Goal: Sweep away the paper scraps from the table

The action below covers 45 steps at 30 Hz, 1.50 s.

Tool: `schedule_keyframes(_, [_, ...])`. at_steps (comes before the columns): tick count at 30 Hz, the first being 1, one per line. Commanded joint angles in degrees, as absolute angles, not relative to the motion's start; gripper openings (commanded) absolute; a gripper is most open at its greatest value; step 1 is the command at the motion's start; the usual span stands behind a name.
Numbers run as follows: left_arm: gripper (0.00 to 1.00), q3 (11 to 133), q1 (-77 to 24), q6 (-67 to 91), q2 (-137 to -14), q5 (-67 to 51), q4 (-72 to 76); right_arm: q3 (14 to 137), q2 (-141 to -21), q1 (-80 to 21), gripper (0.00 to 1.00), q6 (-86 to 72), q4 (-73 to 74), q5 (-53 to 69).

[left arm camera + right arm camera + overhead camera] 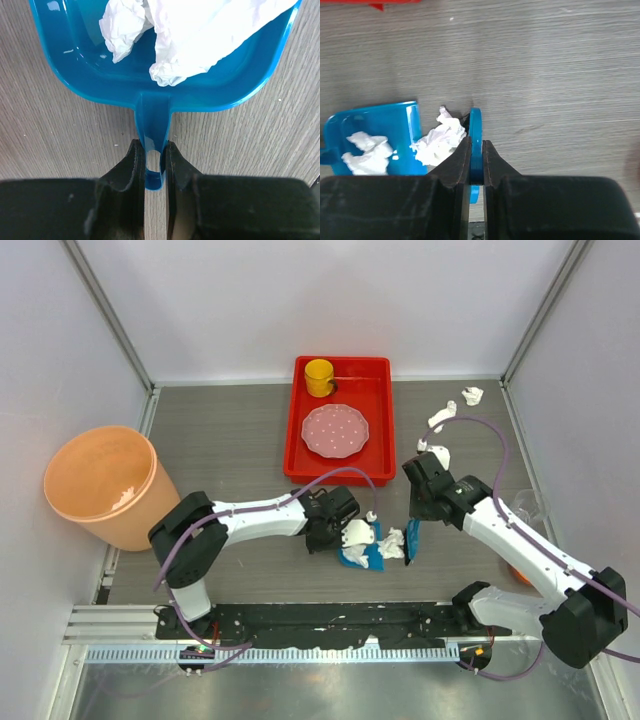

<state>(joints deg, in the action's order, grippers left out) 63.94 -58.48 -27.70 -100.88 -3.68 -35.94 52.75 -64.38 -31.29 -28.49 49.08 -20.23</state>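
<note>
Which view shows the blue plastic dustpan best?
The left wrist view: the blue plastic dustpan is seen close up, its handle pinched by the left gripper, crumpled white paper scraps inside. The right wrist view shows it smaller, at the left. The top external view shows only blue slivers under paper.

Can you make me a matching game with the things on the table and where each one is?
Things:
1 blue plastic dustpan
2 pink dotted round plate
3 round orange plastic bin
4 thin blue sweeping tool

Places:
A in the red rectangular tray
B clamped in the right gripper
C far left on the table
D handle clamped in the left gripper

Pairs: 1-D, 2-A, 3-C, 4-B
</note>
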Motion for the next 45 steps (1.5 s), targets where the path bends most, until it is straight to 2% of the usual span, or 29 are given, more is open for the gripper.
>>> schedule_keyframes(1, [0.0,64.9,-58.6,-28.1,-101.9,-5.8,-35.8,51.4,-62.6,-34.0,0.01,-33.9,41.7,-14.8])
schedule_keyframes(12, [0.0,65.7,-56.3,-25.9,-103.6,-6.8,-33.1,53.6,-62.0,-42.3,0.01,-35.2,34.3,-10.8])
schedule_keyframes(16, [0.0,64.1,-53.3,-24.9,-101.2,-8.5,-31.6,57.6,-62.4,-42.5,0.01,-33.9,39.4,-15.9])
schedule_keyframes(20, [0.0,61.0,-49.6,-25.3,-95.7,-17.4,-30.8,61.6,-58.8,-42.5,0.01,-31.2,46.0,-22.5])
schedule_keyframes(26, [0.0,58.5,-47.5,-25.7,-91.0,-19.7,-29.5,64.9,-54.8,-42.5,0.01,-27.1,48.1,-26.5])
schedule_keyframes(32, [0.0,59.9,-47.5,-27.2,-84.6,-21.4,-33.8,70.0,-53.9,-42.5,0.01,-24.9,50.2,-29.7])
schedule_keyframes(36, [0.0,63.3,-47.4,-27.5,-81.4,-21.2,-43.1,70.5,-50.8,-42.5,0.01,-23.7,49.1,-33.6])
schedule_keyframes(45, [0.0,72.0,-47.2,-25.1,-73.7,-13.7,-56.1,68.4,-48.8,-42.5,0.01,-22.6,48.6,-40.7])
